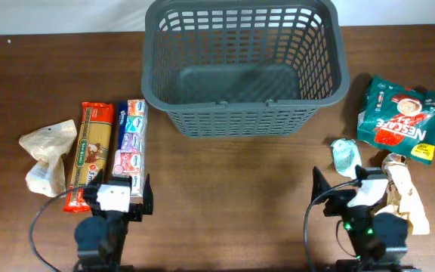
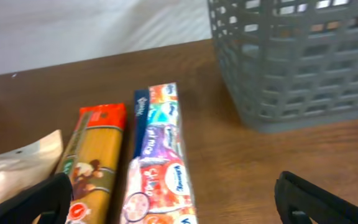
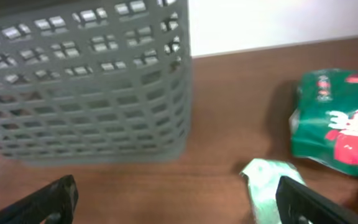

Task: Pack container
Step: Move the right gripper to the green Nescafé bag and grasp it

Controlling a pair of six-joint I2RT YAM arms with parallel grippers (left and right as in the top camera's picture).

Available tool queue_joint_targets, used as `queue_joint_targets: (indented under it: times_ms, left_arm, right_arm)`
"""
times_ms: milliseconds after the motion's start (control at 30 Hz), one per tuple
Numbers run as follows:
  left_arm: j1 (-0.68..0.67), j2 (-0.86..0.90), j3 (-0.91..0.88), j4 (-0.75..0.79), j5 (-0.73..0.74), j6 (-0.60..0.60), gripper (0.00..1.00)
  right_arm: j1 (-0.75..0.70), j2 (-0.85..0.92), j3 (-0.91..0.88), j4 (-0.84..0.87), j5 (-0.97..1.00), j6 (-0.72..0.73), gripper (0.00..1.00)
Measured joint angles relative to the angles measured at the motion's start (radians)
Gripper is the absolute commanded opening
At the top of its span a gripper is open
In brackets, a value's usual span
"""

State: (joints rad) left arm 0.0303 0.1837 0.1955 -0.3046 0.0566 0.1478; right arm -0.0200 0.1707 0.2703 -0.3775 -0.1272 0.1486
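Hovering at the near edge, the left gripper (image 1: 118, 190) gapes wide and empty-handed by the spaghetti packet (image 1: 91, 155) and tissue pack (image 1: 132, 140). The right gripper (image 1: 353, 189) is spread just as wide, holding nothing, near a pale green sachet (image 1: 346, 155). Beyond sits a Nescafé bag (image 1: 400, 119). The container (image 1: 244, 117) stands mid far edge, empty.

Left arm (image 1: 100, 236) and right arm (image 1: 376, 230) are both black, white block (image 1: 115, 194) on each, black cable (image 1: 33, 229) looping at 9 o'clock, green light (image 1: 347, 225) on the right.
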Motion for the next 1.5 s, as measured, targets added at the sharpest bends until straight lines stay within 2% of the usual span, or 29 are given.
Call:
queue_joint_targets:
  times_ms: [167, 367, 500, 600, 767, 900, 1200, 1500]
  left_arm:
    - [0.014, 0.237, 0.195, -0.021, -0.050, 0.023, 0.99]
    - [0.119, 0.566, 0.522, -0.137, -0.068, 0.057, 0.99]
    - [0.204, 0.756, 0.709, -0.190, -0.025, 0.066, 0.99]
    - [0.248, 0.849, 0.789, -0.206, 0.020, 0.069, 0.99]
    - [0.274, 0.941, 0.819, -0.204, 0.051, 0.069, 0.99]
    - [0.274, 0.988, 0.819, -0.208, 0.062, 0.069, 0.99]
    - [0.274, 1.061, 0.819, -0.208, 0.068, 0.069, 0.99]
    - [0.274, 1.070, 0.819, -0.208, 0.068, 0.069, 0.99]
  right_arm:
    - [-0.003, 0.305, 0.305, -0.187, 0.055, -0.051, 0.99]
    - [-0.005, 0.665, 0.866, -0.489, 0.094, -0.112, 0.99]
    - [-0.005, 0.803, 1.195, -0.670, 0.096, -0.127, 0.99]
    - [-0.005, 0.848, 1.331, -0.723, 0.127, -0.134, 0.99]
    - [-0.056, 0.904, 1.430, -0.797, 0.254, -0.093, 0.99]
    - [-0.188, 0.991, 1.456, -0.843, 0.285, -0.048, 0.99]
    - [-0.494, 1.361, 1.456, -0.807, 0.086, -0.020, 0.99]
    - [-0.538, 1.613, 1.456, -0.690, 0.033, 0.001, 0.99]
